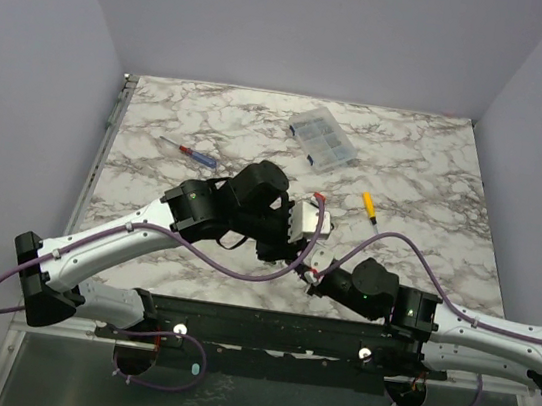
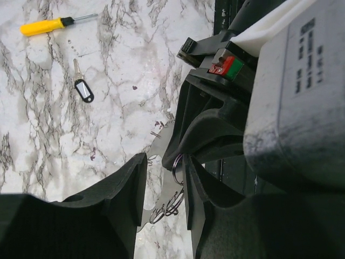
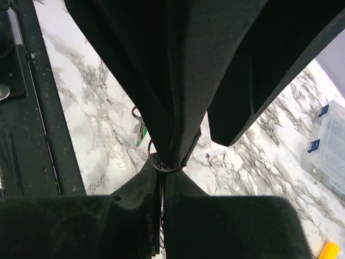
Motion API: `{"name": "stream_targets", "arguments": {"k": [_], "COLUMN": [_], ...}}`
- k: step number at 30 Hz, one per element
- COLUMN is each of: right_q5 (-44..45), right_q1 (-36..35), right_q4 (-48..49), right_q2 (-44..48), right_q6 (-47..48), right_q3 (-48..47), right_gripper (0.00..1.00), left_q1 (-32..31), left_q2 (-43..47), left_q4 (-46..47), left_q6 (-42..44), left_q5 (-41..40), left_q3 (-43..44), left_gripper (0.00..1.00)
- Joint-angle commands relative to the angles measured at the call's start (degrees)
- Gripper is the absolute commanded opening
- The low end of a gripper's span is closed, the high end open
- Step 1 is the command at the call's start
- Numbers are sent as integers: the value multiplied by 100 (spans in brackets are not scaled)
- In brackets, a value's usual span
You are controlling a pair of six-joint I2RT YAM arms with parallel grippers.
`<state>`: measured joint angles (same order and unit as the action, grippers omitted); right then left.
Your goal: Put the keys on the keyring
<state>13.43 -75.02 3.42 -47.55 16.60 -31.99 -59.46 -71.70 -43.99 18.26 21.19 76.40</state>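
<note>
The keyring (image 3: pixel 160 163), a thin wire ring, is pinched between the fingertips of my right gripper (image 3: pixel 163 174), which is shut on it. My left gripper (image 2: pixel 164 162) stands open around it, and the keyring (image 2: pixel 177 162) rests against its right finger (image 2: pixel 200 199). A flat grey metal piece (image 2: pixel 156 178) with small wire rings shows through the gap between the left fingers; I cannot tell if it is a key. One silvery key with a black tag (image 2: pixel 82 88) lies on the marble. In the top view both grippers meet near the front edge (image 1: pixel 303 260), hiding the ring.
A yellow-handled screwdriver (image 1: pixel 369 206) lies right of centre, a blue-and-red screwdriver (image 1: pixel 189 151) at the left, a clear parts box (image 1: pixel 323 138) at the back. A green tag (image 3: pixel 141 135) lies on the marble just beyond the grippers. The black base rail (image 1: pixel 263 328) runs along the front.
</note>
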Motion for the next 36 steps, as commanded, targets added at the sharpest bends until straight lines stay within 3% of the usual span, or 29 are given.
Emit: {"name": "stream_targets", "arguments": {"k": [1, 7, 13, 19, 23, 28, 36], "right_q5": [329, 492, 559, 606, 630, 642, 646], "right_q1": [-39, -50, -60, -56, -64, -67, -65], "right_q4": [195, 196, 203, 203, 203, 219, 349], "right_q2": [113, 121, 116, 110, 135, 161, 305], "right_q6": [89, 80, 80, 89, 89, 87, 88], "right_q3": [-202, -199, -202, -213, -220, -196, -143], "right_gripper": [1, 1, 1, 1, 1, 1, 1], "left_q1": [13, 9, 19, 22, 22, 16, 14], "left_q2": [-75, -122, -135, -164, -160, -143, 3], "left_q4": [-186, -313, -385, -452, -438, -450, -345], "left_q6": [-123, -249, -386, -362, -319, -341, -298], "left_q5": [5, 112, 285, 353, 350, 266, 255], "left_q3": [21, 158, 282, 252, 171, 264, 251], "left_gripper": [38, 49, 50, 41, 29, 3, 0]}}
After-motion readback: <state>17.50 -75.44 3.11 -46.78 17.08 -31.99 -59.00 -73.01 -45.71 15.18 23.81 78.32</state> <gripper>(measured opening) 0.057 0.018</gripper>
